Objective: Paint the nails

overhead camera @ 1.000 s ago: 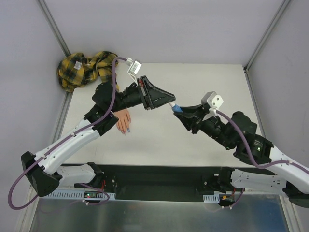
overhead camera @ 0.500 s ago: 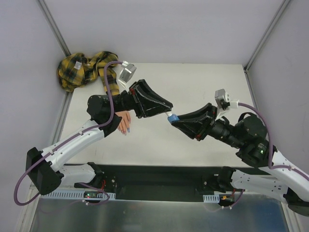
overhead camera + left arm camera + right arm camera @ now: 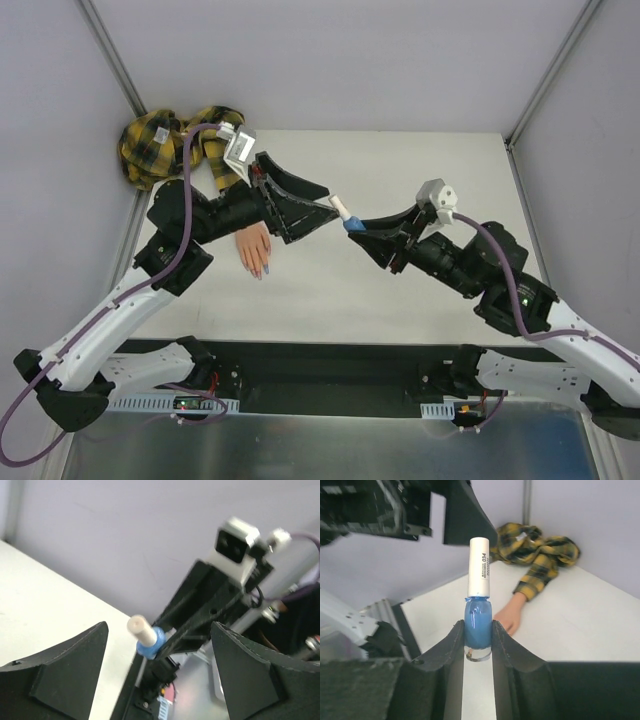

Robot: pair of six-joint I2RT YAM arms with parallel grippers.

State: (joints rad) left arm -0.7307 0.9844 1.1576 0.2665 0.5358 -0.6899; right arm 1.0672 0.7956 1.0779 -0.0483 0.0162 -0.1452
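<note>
The left gripper has shifted a little to the left since 0.5 s ago, while the 5 tiny glossy pinkish-purple nails (image 3: 257, 268) on the small flesh-coloured mannequin hand (image 3: 251, 245) stay flat near the left edge of the white tabletop (image 3: 420, 165). Its yellow-black plaid sleeve (image 3: 165, 140) trails off the far-left corner. Above mid-tabletop, the right gripper (image 3: 358, 228) has its jaws clenched on the small blue glass polish bottle (image 3: 478, 625). The left gripper (image 3: 328, 205) has its jaws spread wide either side of the white cylindrical cap (image 3: 140, 628), not touching it. Uncapping looks to be the step in hand. Next, the left jaws should centre on the cap, close, then twist.
</note>
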